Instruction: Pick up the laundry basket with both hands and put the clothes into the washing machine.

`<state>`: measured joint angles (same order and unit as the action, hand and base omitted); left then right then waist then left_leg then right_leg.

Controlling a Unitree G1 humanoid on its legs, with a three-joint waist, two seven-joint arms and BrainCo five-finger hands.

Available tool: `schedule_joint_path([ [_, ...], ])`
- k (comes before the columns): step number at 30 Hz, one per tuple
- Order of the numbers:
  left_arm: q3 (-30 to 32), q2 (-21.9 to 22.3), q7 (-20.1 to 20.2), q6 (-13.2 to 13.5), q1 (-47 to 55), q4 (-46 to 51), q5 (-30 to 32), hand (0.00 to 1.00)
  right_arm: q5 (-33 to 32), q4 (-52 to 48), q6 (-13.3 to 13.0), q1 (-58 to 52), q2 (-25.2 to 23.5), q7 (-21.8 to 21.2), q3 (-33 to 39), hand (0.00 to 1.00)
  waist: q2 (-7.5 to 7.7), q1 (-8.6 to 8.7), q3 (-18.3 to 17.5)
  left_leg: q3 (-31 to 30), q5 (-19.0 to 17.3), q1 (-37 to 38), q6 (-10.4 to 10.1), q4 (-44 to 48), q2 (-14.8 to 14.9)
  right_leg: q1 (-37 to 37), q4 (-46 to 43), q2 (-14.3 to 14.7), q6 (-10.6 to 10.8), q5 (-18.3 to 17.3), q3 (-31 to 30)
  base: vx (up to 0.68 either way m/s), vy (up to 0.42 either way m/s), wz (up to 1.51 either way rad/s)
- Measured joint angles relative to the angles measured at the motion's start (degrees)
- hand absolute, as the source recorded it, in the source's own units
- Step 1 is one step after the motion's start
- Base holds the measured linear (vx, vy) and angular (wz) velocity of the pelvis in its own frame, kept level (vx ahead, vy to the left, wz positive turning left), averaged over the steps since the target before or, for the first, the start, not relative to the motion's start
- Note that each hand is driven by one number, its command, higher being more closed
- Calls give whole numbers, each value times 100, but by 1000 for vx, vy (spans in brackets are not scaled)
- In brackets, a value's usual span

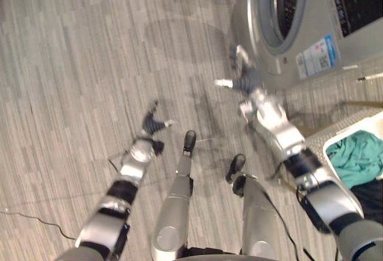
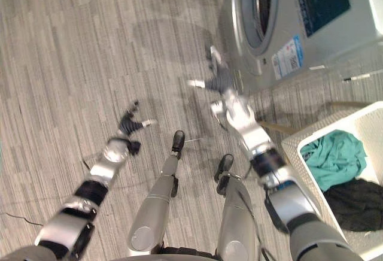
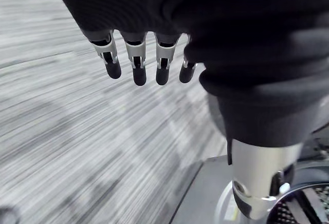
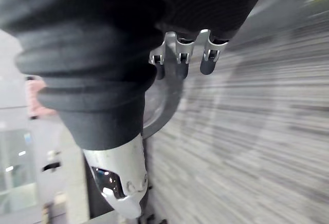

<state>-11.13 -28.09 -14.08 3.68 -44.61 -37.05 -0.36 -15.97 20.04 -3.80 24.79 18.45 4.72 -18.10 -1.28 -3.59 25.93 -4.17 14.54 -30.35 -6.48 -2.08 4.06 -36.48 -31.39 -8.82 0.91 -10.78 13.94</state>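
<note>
Item 1: laundry basket, white with perforated walls, standing on a wooden-legged stand at the robot's right, beside the right arm. Neither hand touches it.
- Contents: a teal garment, crumpled, in the part nearer the washing machine; a black garment touching it on the side nearer the robot.

Item 2: washing machine, silver-grey front-loader, ahead and to the right, near the basket. Its round opening is dark and uncovered. A blue-and-white sticker sits on the front beside the opening.

Item 3: right hand, raised just before the machine's lower front, apart from the basket. Fingers hang loosely extended, thumb out to the side, holding nothing.

Item 4: left hand, over bare floor, well apart from basket and machine. Fingers are straight in a row, thumb spread, holding nothing.

Item 5: floor, grey with fine stripes. A thin pale strip lies on it between the machine and the basket.
</note>
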Motion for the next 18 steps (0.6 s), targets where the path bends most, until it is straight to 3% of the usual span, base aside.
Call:
schedule_joint_path([
  [1, -27, -39, -6, 7, -196, -86, 1, 0, 46, -22, 2, -105, -60, -17, 19, 0, 75, -5, 21, 35, -60, -44, 5, 123, 0, -11, -32, 2, -1, -1, -27, -33, -43, -18],
  [4, -108, -257, -131, -17, -1290, -751, 2, 0, 164, -415, -13, -345, -210, -121, 99, 0, 367, 236, -10, 209, -188, -680, 98, 630, 179, -351, 82, 191, -91, 179, -31, -90, -42, -23],
  [6, -192, -573, -276, -116, -1890, -809, 89, 0, 261, -1085, -142, -564, -410, -43, 497, 0, 594, 273, 11, 542, -185, -1098, 100, 614, 475, -747, 489, 489, -78, 520, -187, -51, -31, -81],
  [8, -234, -615, -302, -151, -2184, -809, 244, 0, 318, -1568, -243, -945, -524, 38, 813, 0, 726, 280, 76, 865, -189, -1309, 105, 725, 611, -897, 759, 609, -97, 823, -350, -6, -4, -80],
  [9, -246, -518, -371, -268, -2236, -730, 347, 0, 332, -1883, -299, -1310, -578, 84, 995, 0, 763, 242, 87, 1028, -236, -1453, 167, 830, 679, -980, 974, 688, -67, 1006, -491, 21, 18, -83],
  [11, -261, -429, -672, -235, -2197, -626, 533, 0, 414, -2065, -348, -1717, -599, 220, 1234, 0, 771, 180, 82, 1291, -365, -1640, 250, 941, 817, -999, 1412, 806, 27, 1234, -593, 19, 33, -61],
  [15, -223, -739, -861, -575, -3146, -708, 766, 0, 498, -2534, -467, -2262, -900, 379, 1316, 0, 1054, 364, 97, 1674, -410, -2205, 318, 1115, 1010, -1143, 2393, 866, 176, 1781, -579, -1, 52, -45],
  [18, -257, -761, -938, -675, -3312, -793, 904, 0, 456, -2625, -509, -2526, -1067, 395, 1296, 0, 1110, 460, 114, 1761, -593, -2397, 447, 1484, 1011, -1031, 2814, 821, 268, 2206, -632, -2, 78, -17],
])
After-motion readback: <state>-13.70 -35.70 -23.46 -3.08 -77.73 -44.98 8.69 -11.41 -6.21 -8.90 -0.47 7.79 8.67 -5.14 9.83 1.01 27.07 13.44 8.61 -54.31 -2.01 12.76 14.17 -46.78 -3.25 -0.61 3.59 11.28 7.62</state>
